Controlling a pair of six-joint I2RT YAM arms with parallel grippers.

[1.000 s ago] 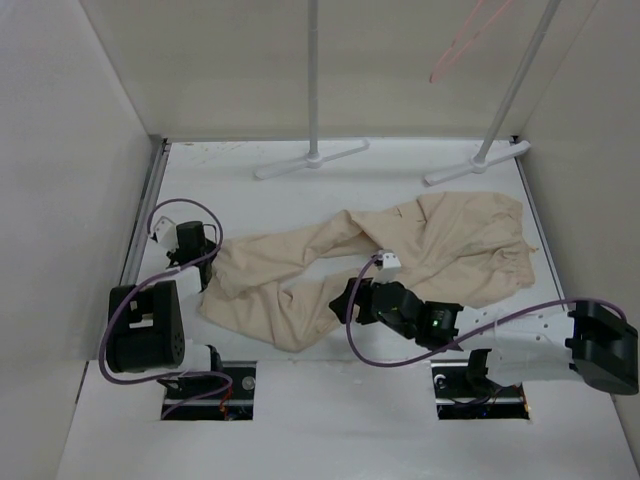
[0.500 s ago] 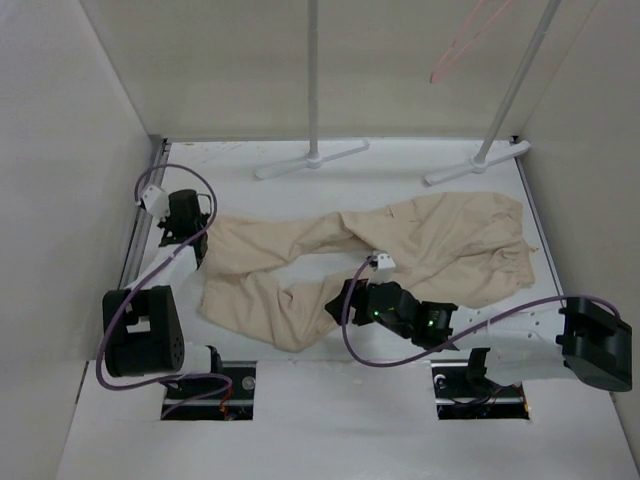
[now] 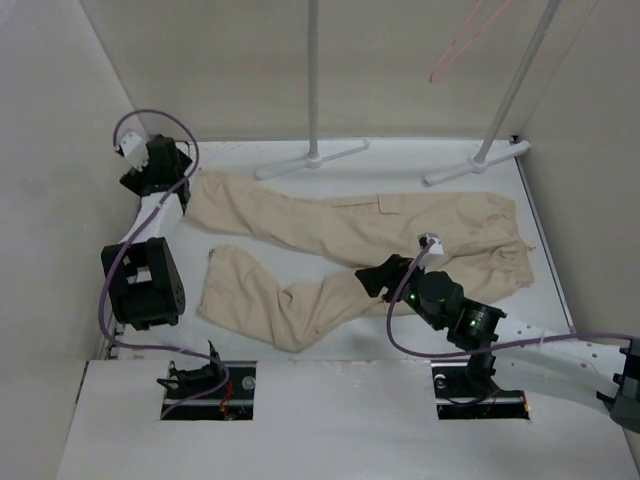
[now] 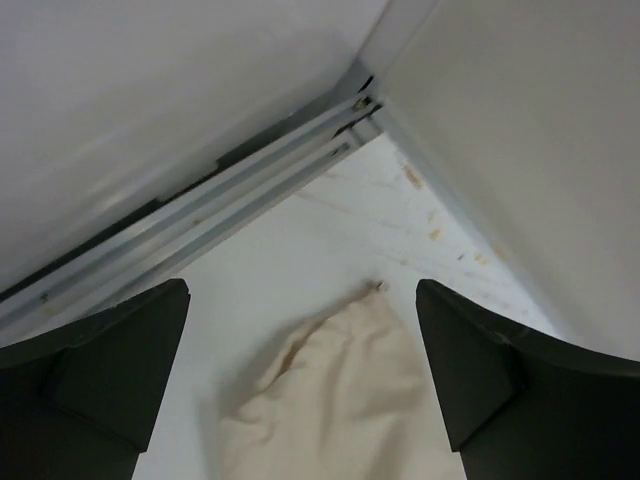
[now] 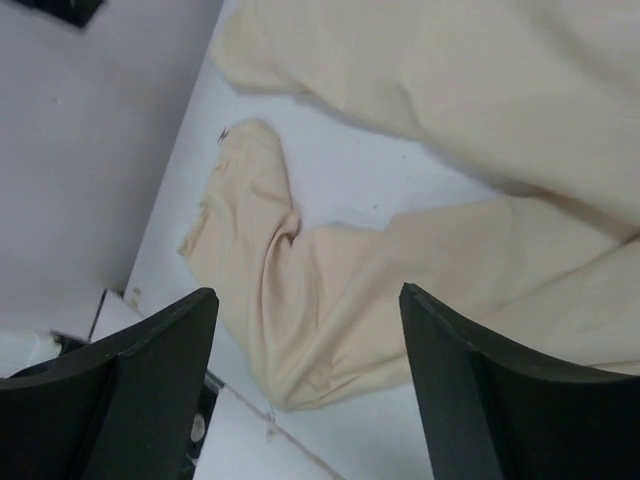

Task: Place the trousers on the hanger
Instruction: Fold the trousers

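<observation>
The beige trousers (image 3: 400, 225) lie spread on the white table, waist to the right. One leg stretches to the far left corner; the other bends toward the near edge (image 3: 270, 300). My left gripper (image 3: 160, 168) is open at that far corner, and the stretched leg's cuff (image 4: 330, 400) lies loose on the table well below its fingers. My right gripper (image 3: 372, 278) hangs open above the bent leg (image 5: 330, 300) without touching it. The pink hanger (image 3: 465, 40) hangs up at the back right, far from both grippers.
Two grey-white rack poles rise from flat feet at the back (image 3: 312, 158) (image 3: 478, 162). White walls close in the left, right and back. A metal rail (image 4: 200, 210) runs along the left wall beside the left gripper. Two base cut-outs (image 3: 205, 385) sit at the near edge.
The left gripper dragged one trouser leg out to the far left corner, straightening it, then let go and opened. The right arm drew back to the right, its jaws a little narrower.
</observation>
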